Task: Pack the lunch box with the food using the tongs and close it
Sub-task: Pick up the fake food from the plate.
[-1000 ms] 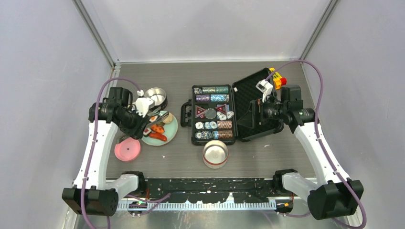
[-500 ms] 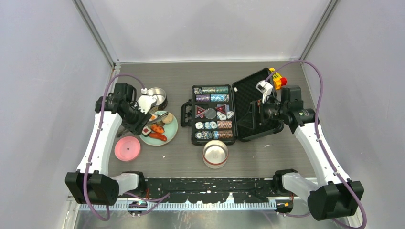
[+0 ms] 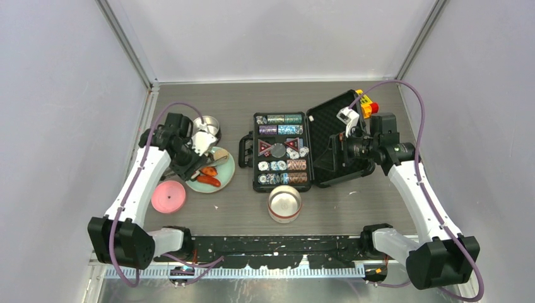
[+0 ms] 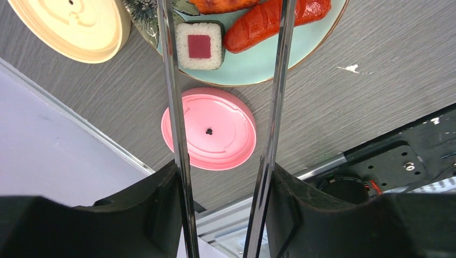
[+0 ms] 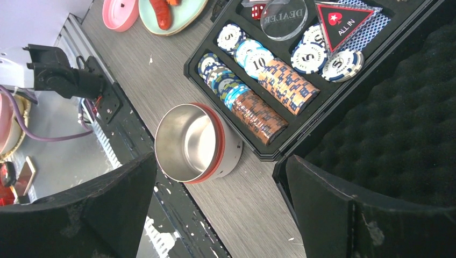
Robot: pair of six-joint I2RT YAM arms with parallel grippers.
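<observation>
The left gripper (image 4: 223, 185) is closed partway on the long, thin grey metal tongs (image 4: 173, 107). Its black fingers press the two blades from outside, and the blades stand apart with nothing seen between them; their tips run out of the wrist view. Under the blades, on the round mint-green plate (image 4: 253, 67), lie a dark-wrapped rice roll with a red centre (image 4: 199, 45) and a glossy red-orange sausage (image 4: 274, 19). The pieces look light, hard and smooth, so a sausage would likely slip or roll unless pinched across its middle, while the roll offers flat sides to squeeze. The springy tongs probably need gentle, even pressure. A flat pink lid (image 4: 209, 129) and a cream lid (image 4: 72, 24) rest beside the plate on the grey wood-grain table (image 4: 376, 80). From above, the left arm reaches forward with its wrist bent over the plate's left edge, and the shiny steel tub (image 3: 206, 126) is just behind it. The pale-walled tub (image 5: 196, 142) stands open in front of the black case of poker chips (image 3: 281, 151), well apart from the plate. The right gripper (image 5: 221, 177) hangs over that case with its fingers spread wide and empty.
</observation>
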